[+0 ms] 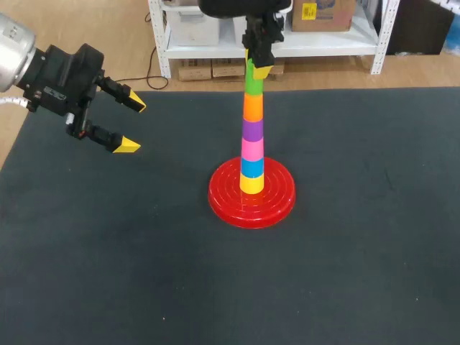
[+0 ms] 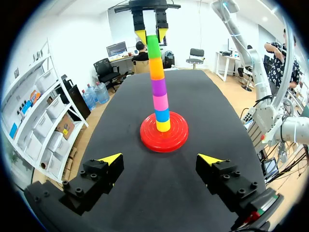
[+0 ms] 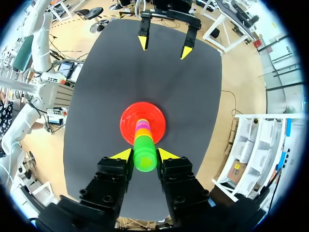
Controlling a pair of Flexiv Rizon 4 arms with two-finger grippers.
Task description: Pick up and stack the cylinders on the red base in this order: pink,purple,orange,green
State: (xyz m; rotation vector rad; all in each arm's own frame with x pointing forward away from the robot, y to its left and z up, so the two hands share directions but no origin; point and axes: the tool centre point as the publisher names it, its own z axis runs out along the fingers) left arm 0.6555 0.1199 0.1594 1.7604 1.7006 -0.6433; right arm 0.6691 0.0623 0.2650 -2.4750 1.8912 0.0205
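Your right gripper (image 3: 145, 154): clamped on green cylinder (image 1: 254, 85) atop the stack (image 1: 252, 144) | your left gripper (image 1: 132, 123): wide open, holding nothing.

Your red base (image 1: 251, 205) has ringed grooves. Cylinders: yellow (image 1: 251, 184), blue (image 1: 251, 167), pink (image 1: 251, 149), purple (image 1: 252, 130), orange (image 1: 253, 107), green (image 1: 254, 85) — all plain. The table (image 1: 359, 273) is dark charcoal — left gripper (image 1: 132, 123) and right gripper (image 3: 145, 155) are black with yellow tips.

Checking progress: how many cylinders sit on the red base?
6, in one column: yellow lowest, then blue, pink, purple, orange, and green on top, held by the right gripper. None looks hidden.
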